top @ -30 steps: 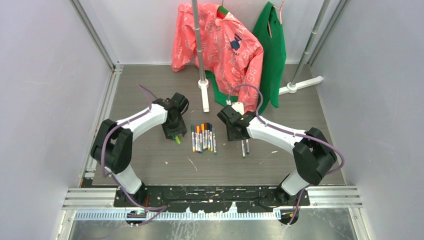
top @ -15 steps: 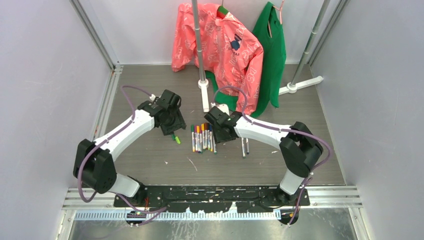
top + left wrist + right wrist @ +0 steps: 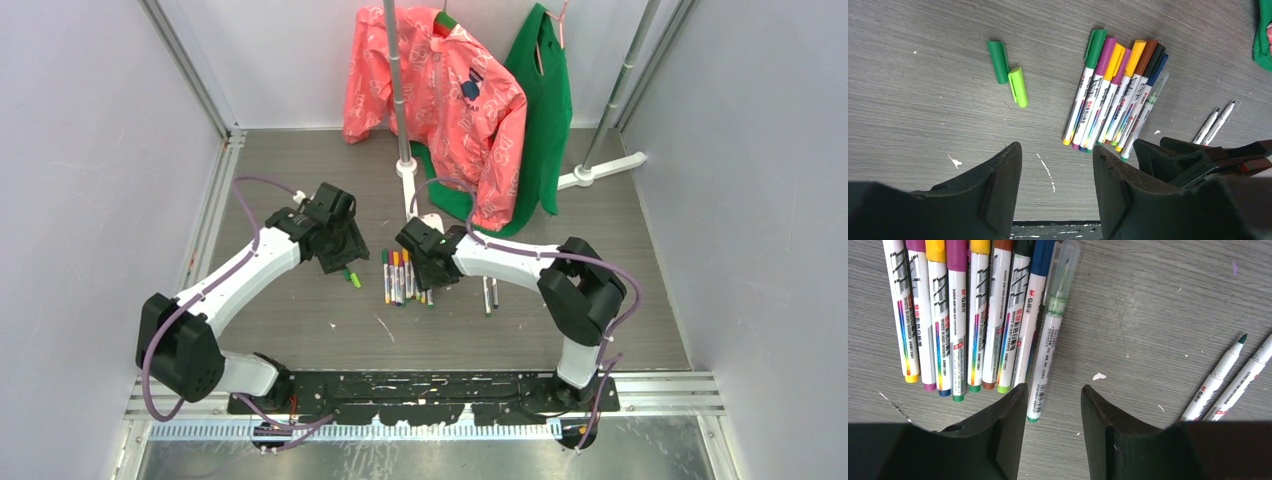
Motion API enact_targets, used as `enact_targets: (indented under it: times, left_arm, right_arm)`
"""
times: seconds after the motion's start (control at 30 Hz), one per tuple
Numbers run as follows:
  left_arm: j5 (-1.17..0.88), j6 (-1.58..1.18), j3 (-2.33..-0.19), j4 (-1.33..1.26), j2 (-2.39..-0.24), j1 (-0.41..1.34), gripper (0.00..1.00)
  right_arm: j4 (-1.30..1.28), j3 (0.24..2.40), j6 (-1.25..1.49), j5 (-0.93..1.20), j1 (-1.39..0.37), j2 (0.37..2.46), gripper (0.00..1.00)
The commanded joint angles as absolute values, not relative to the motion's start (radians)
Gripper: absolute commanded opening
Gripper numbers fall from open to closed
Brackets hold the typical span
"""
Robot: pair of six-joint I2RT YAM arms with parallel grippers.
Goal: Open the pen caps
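Note:
Several capped pens [image 3: 1113, 95] lie side by side in a row [image 3: 405, 278], whitish barrels with coloured caps. Two loose pen caps rest on the table left of the row: a dark green one [image 3: 998, 61] and a light green one [image 3: 1018, 86], seen together as the green caps [image 3: 350, 276]. Two uncapped pens [image 3: 1228, 380] lie to the right [image 3: 490, 295]. My left gripper [image 3: 1055, 150] is open and empty, hovering near the caps [image 3: 338, 262]. My right gripper [image 3: 1053, 387] is open and empty over the row's right end, at a clear-capped pen [image 3: 1053, 335].
A clothes-rack pole with a white foot [image 3: 408, 170] stands behind the pens. A pink shirt [image 3: 450, 90] and a green garment [image 3: 545, 100] hang at the back. A second white rack foot [image 3: 600, 170] is at the right rear. Grey walls close in both sides.
The right gripper has swung left from the two uncapped pens to the capped row. The left gripper has pulled back from the light green cap, which now lies on the table.

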State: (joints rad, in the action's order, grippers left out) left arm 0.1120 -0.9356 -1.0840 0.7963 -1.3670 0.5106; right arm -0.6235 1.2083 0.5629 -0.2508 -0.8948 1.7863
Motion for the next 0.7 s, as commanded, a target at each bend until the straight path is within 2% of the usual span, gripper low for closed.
enact_targets:
  times: [0.0,0.67]
  left_arm:
    - [0.121,-0.934,-1.082,0.773,-1.318,0.513,0.55]
    - [0.123,-0.927,-1.068,0.756,-1.304,0.514,0.54]
  right_arm:
    - [-0.594,1.250,0.584,-0.248,-0.902,1.798,0.49]
    - [-0.559,1.176,0.615,-0.262,-0.905,1.813,0.49]
